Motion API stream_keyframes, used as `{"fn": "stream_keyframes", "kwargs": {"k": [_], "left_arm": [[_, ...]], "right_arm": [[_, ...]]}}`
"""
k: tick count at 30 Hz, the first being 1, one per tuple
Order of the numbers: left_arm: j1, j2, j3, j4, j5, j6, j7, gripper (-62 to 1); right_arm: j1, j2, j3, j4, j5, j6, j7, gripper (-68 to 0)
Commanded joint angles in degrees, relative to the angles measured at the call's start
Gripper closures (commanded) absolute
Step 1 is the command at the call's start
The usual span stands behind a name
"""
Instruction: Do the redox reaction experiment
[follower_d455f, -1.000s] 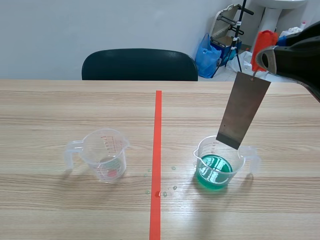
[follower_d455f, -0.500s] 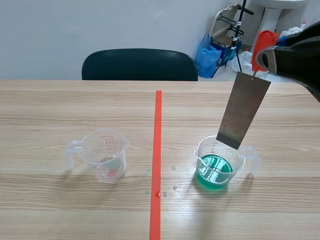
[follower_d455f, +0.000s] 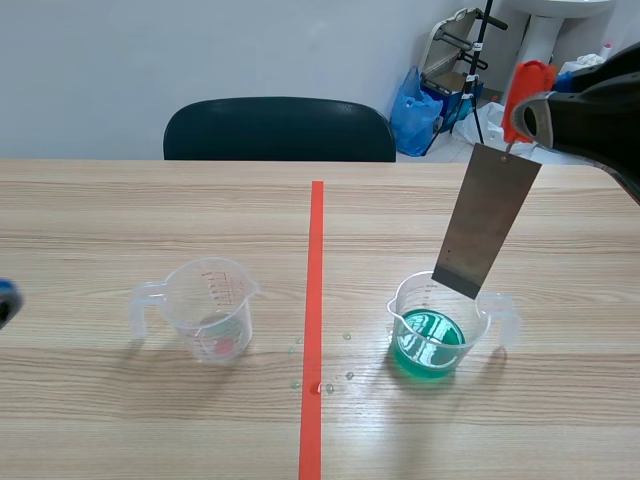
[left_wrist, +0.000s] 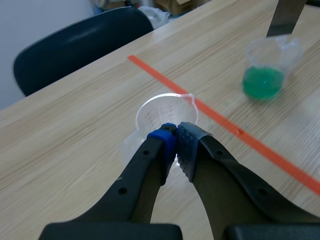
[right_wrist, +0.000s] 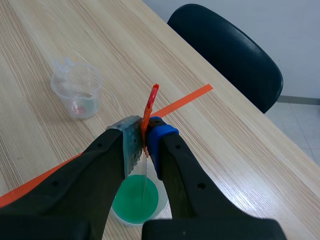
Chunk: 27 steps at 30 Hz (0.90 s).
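A clear measuring cup (follower_d455f: 207, 308) with something reddish at its bottom stands left of the orange tape line, and a clear cup of green liquid (follower_d455f: 433, 332) stands right of it. My right gripper (follower_d455f: 532, 118) is raised above the green cup, shut on the orange handle (follower_d455f: 526, 85) of a grey metal sheet (follower_d455f: 486, 222). The sheet hangs with its lower edge at the cup's rim. In the right wrist view the gripper (right_wrist: 142, 131) pinches that handle (right_wrist: 149, 106) over the green cup (right_wrist: 134, 201). My left gripper (left_wrist: 176, 142) is shut on nothing, just short of the left cup (left_wrist: 167, 111); only its blue tip (follower_d455f: 5, 299) shows in the scene view.
A dark chair (follower_d455f: 280, 130) stands behind the table's far edge. A few droplets (follower_d455f: 327, 385) lie on the wood beside the tape line (follower_d455f: 314, 300). Bags and a stand are on the floor at the back right, off the table.
The blue tip of my left gripper has come into the scene view at the left edge. The right arm, the sheet and both cups have kept still.
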<state>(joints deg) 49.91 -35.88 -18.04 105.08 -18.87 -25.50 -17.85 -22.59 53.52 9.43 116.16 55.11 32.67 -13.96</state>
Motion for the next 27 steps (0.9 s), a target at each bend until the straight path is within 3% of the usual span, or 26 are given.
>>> {"fn": "stream_keyframes", "kwargs": {"k": [1, 5, 12, 16, 27], "left_arm": [[-5.16, -1.25, 3.52, 0.26, -2.08, 0.24, 2.75, -2.9], [-18.12, -3.50, 13.84, -2.21, -5.51, 0.22, 9.40, -2.9], [-37.88, -2.51, 30.71, -8.35, -6.10, 0.17, 15.43, -2.9], [-46.49, 0.46, 37.66, -12.00, -7.96, 0.02, 19.17, -2.9], [-60.72, 11.91, 50.05, -24.59, -7.89, -3.30, 22.93, -2.9]], "right_arm": [[0.50, 0.59, 0.70, 0.48, 0.66, 0.00, 1.05, -0.6], [0.50, 0.59, 0.70, 0.48, 0.66, 0.00, 1.05, -0.6], [0.50, 0.59, 0.70, 0.48, 0.66, 0.00, 1.05, -0.6], [0.50, 0.59, 0.70, 0.48, 0.66, 0.00, 1.05, -0.6], [0.50, 0.59, 0.70, 0.48, 0.66, 0.00, 1.05, -0.6]]}}
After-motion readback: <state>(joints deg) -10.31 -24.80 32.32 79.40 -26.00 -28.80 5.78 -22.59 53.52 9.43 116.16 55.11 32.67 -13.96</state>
